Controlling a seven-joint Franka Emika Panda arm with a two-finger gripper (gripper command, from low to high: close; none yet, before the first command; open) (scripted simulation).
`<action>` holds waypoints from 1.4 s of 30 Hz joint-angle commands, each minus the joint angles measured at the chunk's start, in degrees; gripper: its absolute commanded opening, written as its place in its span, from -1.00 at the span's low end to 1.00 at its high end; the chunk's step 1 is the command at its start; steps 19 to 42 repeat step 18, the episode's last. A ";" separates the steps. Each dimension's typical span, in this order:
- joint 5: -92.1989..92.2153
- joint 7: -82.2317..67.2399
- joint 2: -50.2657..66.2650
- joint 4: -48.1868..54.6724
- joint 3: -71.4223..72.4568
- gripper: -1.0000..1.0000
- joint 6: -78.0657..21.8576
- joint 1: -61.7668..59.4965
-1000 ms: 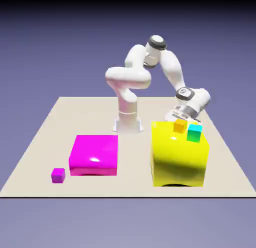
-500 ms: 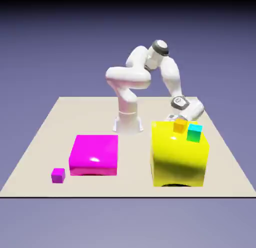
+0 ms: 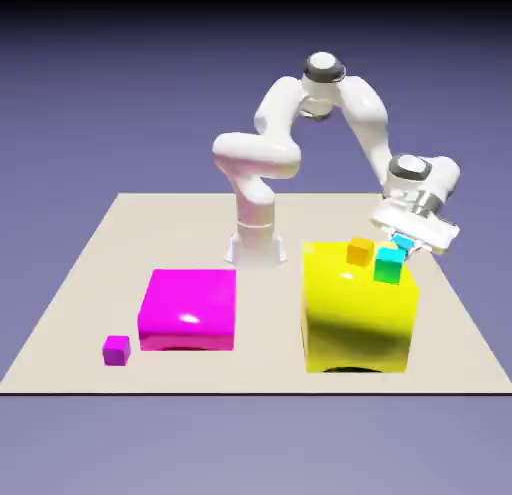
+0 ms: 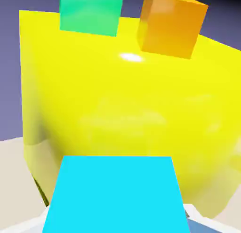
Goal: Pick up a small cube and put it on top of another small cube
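A blue-violet backdrop surrounds one table [image 3: 270, 328]. Two big blocks, magenta [image 3: 190, 308] and yellow [image 3: 355, 313], stand well apart, bare tabletop between. Of four small cubes, purple [image 3: 116, 350] sits near the table's edge; orange [image 3: 360, 251] and teal [image 3: 389, 267] top yellow; the claw [image 3: 404, 247] clamps cyan [image 4: 115, 194].

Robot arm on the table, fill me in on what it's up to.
The arm's hand has a small cyan cube gripped close to the big yellow block. On that block sit a small teal-green cube and a small orange cube. The held cube isn't stacked on either yet.
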 commanded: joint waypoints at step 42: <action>-4.72 -4.06 4.92 -1.58 -12.14 1.00 13.63 -15.16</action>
